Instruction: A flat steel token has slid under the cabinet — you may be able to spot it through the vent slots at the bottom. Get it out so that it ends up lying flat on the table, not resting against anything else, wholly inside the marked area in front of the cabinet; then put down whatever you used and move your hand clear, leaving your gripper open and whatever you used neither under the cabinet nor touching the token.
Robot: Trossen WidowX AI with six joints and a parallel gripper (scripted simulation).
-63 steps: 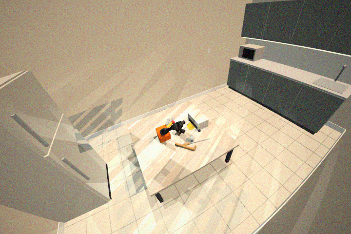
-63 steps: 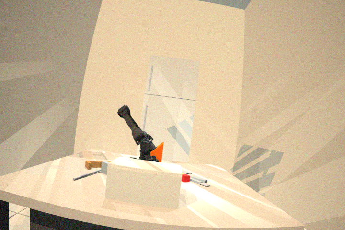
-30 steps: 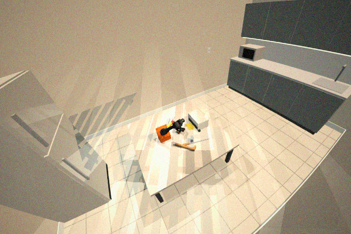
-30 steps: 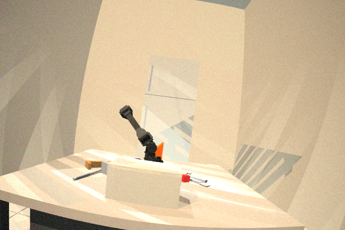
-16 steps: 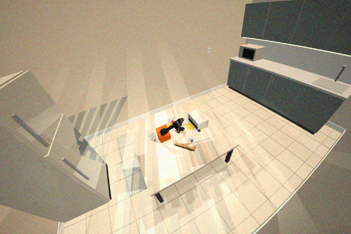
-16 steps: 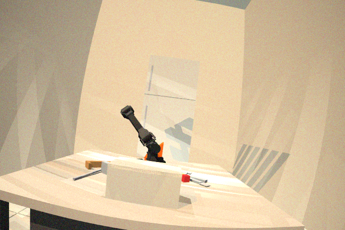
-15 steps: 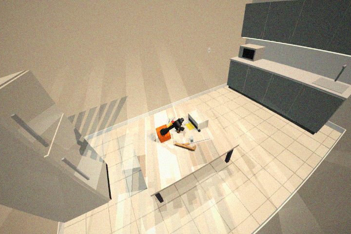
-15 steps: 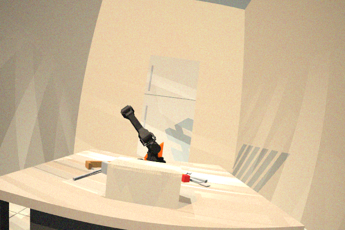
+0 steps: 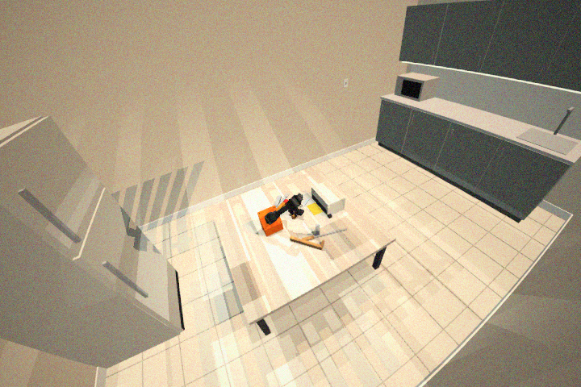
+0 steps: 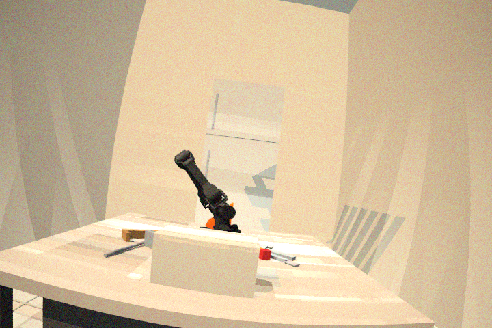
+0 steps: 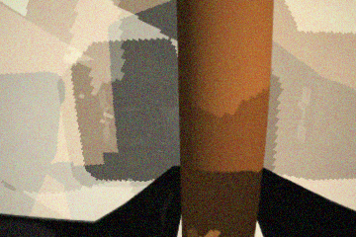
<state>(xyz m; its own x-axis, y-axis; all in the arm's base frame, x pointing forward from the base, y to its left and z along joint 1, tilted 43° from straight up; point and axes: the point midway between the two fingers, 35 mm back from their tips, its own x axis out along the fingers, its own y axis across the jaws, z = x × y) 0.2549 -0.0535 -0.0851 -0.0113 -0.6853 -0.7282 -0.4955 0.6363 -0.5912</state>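
The pale cabinet [image 9: 332, 198] [image 10: 203, 264] stands on the table, its dark front towards the arm. The yellow marked area [image 9: 315, 209] lies in front of it. I cannot see the steel token in any view. My gripper [image 9: 294, 214] [image 11: 215, 175] is shut on an orange-brown wooden bar [image 11: 227, 89], which runs up through the middle of the wrist view. The gripper is on the arm's side of the yellow area, apart from the cabinet. The bar's far end is out of the wrist view, and its full shape cannot be told.
A wooden T- or L-shaped piece [image 9: 306, 242] [image 10: 135, 234] lies to one side, near a thin grey rod [image 9: 334, 232] [image 10: 124, 249] and a grey block [image 9: 316, 229] [image 10: 149, 238]. On the other side are a red block [image 10: 264, 253] and grey bars [image 10: 284, 255].
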